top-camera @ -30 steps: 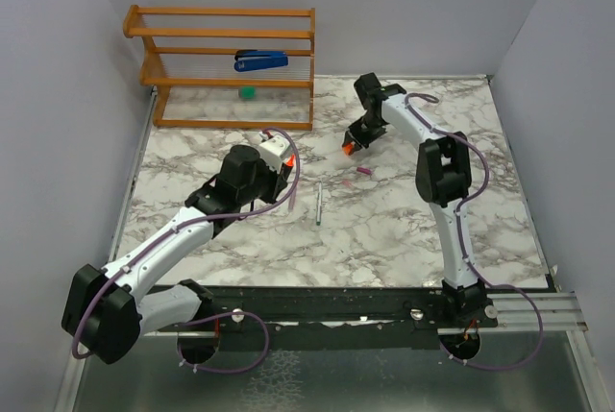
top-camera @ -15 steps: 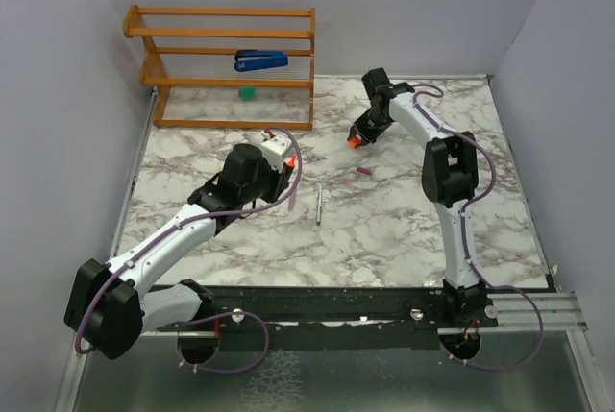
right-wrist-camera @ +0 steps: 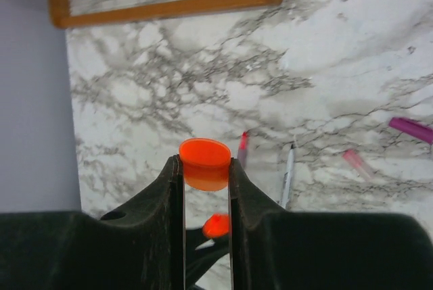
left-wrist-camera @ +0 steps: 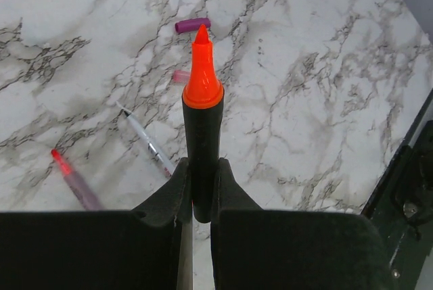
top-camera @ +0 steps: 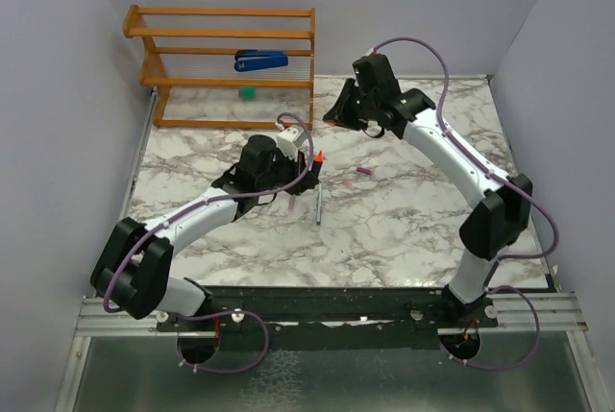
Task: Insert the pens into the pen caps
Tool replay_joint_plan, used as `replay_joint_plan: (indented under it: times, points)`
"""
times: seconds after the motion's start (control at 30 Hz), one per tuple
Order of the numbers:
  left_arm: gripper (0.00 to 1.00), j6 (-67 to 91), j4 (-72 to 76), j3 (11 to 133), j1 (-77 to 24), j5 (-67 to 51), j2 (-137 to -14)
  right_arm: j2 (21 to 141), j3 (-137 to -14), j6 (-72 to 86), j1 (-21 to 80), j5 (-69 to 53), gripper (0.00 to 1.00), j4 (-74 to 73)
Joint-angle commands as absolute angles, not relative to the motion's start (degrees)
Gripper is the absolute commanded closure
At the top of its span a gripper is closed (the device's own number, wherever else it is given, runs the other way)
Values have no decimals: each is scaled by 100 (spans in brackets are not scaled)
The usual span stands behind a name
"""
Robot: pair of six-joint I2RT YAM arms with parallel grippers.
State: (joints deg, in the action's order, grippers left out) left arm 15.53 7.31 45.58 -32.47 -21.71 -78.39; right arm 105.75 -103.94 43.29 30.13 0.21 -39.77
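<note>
Orange cap (right-wrist-camera: 204, 163) sits clamped in the right gripper (right-wrist-camera: 206, 168), above the marker (left-wrist-camera: 201, 148) clenched upright by the left gripper (left-wrist-camera: 201, 199). Slight misalignment could make the tip (left-wrist-camera: 201, 67) strike the cap's rim and skid aside.

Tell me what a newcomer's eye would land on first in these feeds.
Probably the bright orange tip of the black marker, gripped upright in the left end effector over the marble table. Next comes the orange cap pinched in the right end effector, held above the table's far side. Behind that, the wooden rack at the far left corner stands out, with a blue stapler-like object on its shelf.
</note>
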Motion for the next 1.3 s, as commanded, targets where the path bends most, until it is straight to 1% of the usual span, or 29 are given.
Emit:
replay_joint_plan:
  times: [0.0, 0.23, 0.43, 0.5, 0.97, 1.27]
  points:
    - [100, 2031, 1563, 4870, -3296, -2724, -8084, 9831, -9695, 3859, 3167, 171, 99, -3356]
    - [100, 2092, 1673, 5062, -3346, -2632, -8079, 9241, -9249, 3737, 3226, 143, 99, -3323]
    - [100, 2185, 1761, 5048, -3345, -2782, -8002, 9176, -8979, 3745, 3230, 39, 99, -3190]
    - [100, 2205, 1783, 5022, -3348, -2803, -8027, 9178, -9002, 3748, 3255, -126, 99, -3193]
    - [100, 2276, 1907, 4905, -3349, -2856, -8094, 9094, -9138, 3733, 3385, -184, 99, -3209]
    - [100, 2303, 1907, 4784, -3349, -2900, -8081, 8774, -8971, 3816, 3394, 221, 99, -2963]
